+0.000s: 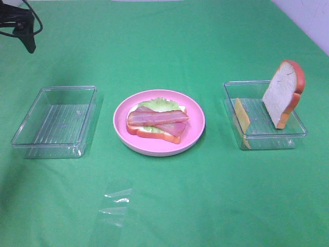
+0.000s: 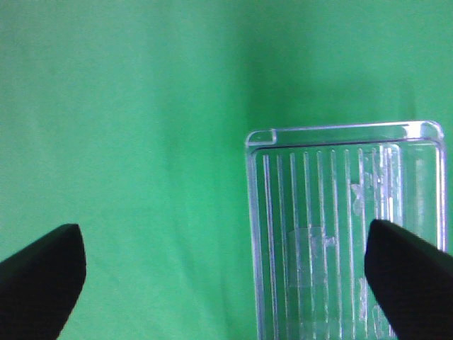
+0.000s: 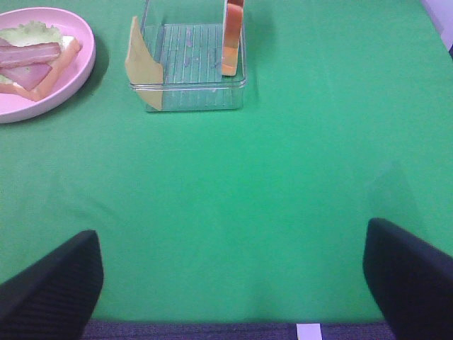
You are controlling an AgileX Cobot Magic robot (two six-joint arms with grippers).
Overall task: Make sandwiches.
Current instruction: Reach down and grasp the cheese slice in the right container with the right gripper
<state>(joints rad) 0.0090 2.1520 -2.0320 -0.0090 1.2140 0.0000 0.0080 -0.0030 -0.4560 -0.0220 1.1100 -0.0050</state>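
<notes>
Bacon-topped open sandwich (image 1: 157,123) on plate (image 1: 154,150); bread slice (image 1: 280,92), cheese (image 1: 241,115) lean in tray (image 1: 270,140).

There are 2 clear trays, the left tray (image 1: 56,123) and the right tray (image 1: 255,116), plus 1 pink plate (image 1: 154,149). The food counts 2 bread slices, the flat bread slice (image 1: 134,130) and the upright bread slice (image 1: 280,92), 2 bacon strips (image 1: 157,117), 1 lettuce leaf (image 1: 157,104) and 1 cheese slice (image 1: 241,114).

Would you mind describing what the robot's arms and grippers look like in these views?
Both the left gripper and right gripper have matte black fingers with rounded tips; the right one's look finely ribbed. The high camera shows only a black arm section with a looped black cable. No markings show.
</notes>
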